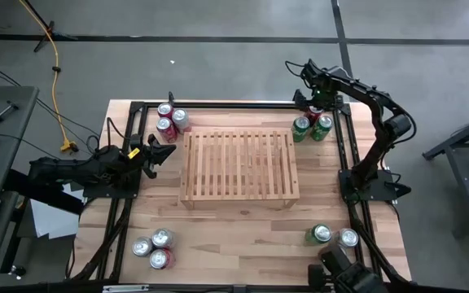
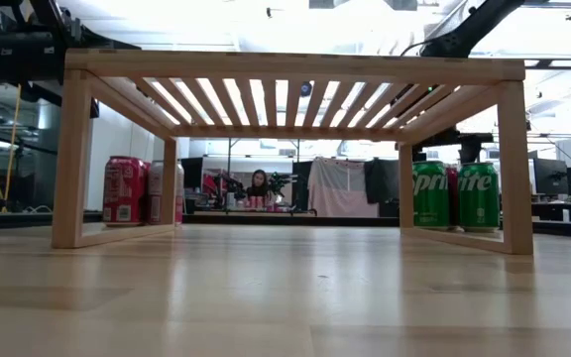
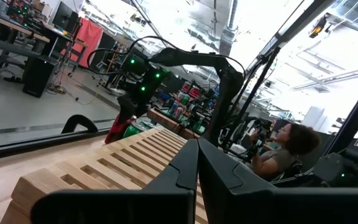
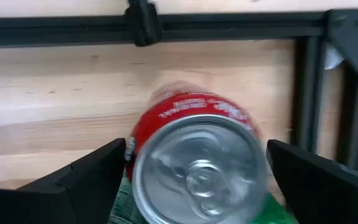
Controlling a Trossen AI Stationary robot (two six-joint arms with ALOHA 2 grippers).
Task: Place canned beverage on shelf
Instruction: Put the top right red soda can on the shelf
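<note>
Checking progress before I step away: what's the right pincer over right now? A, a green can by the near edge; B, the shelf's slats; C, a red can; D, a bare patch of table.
C: the right pincer stands open astride a red can, seen top-down.

A low light-wood slatted shelf point(image 1: 238, 167) stands upright mid-table, its top bare. At the far right corner, a red can point(image 4: 194, 158) stands upright beside two green cans point(image 1: 311, 128), apparently touching.
</note>
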